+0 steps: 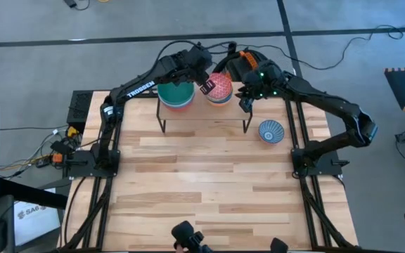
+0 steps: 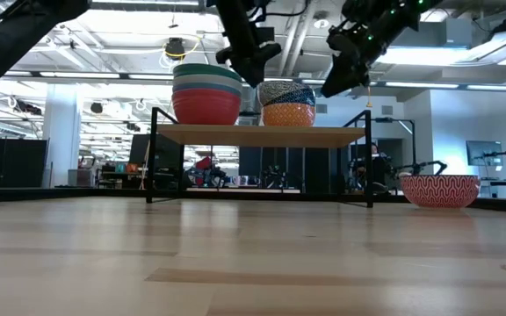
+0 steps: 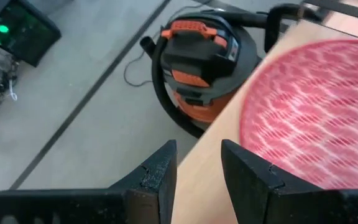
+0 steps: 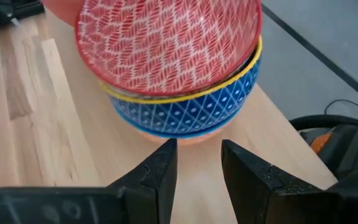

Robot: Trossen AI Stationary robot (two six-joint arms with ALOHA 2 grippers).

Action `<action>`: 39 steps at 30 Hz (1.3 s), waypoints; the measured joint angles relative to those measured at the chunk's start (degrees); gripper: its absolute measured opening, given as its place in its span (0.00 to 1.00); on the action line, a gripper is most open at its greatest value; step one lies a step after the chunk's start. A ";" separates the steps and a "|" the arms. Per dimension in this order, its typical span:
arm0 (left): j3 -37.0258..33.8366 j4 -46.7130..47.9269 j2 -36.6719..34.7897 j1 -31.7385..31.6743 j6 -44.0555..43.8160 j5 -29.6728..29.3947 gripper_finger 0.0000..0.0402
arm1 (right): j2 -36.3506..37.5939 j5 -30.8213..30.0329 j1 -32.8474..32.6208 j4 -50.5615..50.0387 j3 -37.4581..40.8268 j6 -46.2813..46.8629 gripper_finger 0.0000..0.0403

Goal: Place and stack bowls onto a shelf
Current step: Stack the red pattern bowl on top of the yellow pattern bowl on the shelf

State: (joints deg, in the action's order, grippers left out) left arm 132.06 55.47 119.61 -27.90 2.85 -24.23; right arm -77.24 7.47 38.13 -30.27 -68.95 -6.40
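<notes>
The shelf (image 1: 204, 110) stands at the upper centre of the high view, at the far edge of the bench (image 1: 209, 183), and already carries two stacks. The left stack (image 2: 206, 93) shows an orange-red bowl at the bottom with paler and teal rims above it. The right stack (image 4: 179, 74) has the pink-red patterned bowl (image 1: 219, 87) on top, nested in a blue patterned one with a yellow rim, above an orange base.

One bowl is not yet shelved: the blue-and-white patterned bowl (image 1: 271, 131) sits on the bench just right of the shelf, at centre right of the high view.

The left pincer (image 3: 197, 171) hovers over the back of the shelf beside the pink-red bowl, fingers parted and empty. The right pincer (image 4: 197, 165) hangs close to the right side of the right stack, also spread and holding nothing.

By the look of it the job is nearly done; picking up that last bowl and adding it to a stack seems to be what remains.
</notes>
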 joint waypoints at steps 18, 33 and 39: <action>-0.07 -1.24 2.36 -1.09 2.77 -0.38 0.28 | -4.59 1.70 -0.26 1.57 -0.02 -2.68 0.38; -0.07 0.28 2.41 -2.86 7.55 -6.86 0.28 | -4.56 1.72 -0.22 2.33 -0.02 -2.69 0.38; 0.06 0.23 3.46 -2.73 9.06 -8.44 0.28 | -4.54 1.72 -0.22 2.55 -0.02 -2.31 0.38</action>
State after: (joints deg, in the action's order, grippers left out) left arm 132.12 55.70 123.07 -30.63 11.92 -32.68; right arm -81.78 9.19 37.91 -27.72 -68.97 -8.70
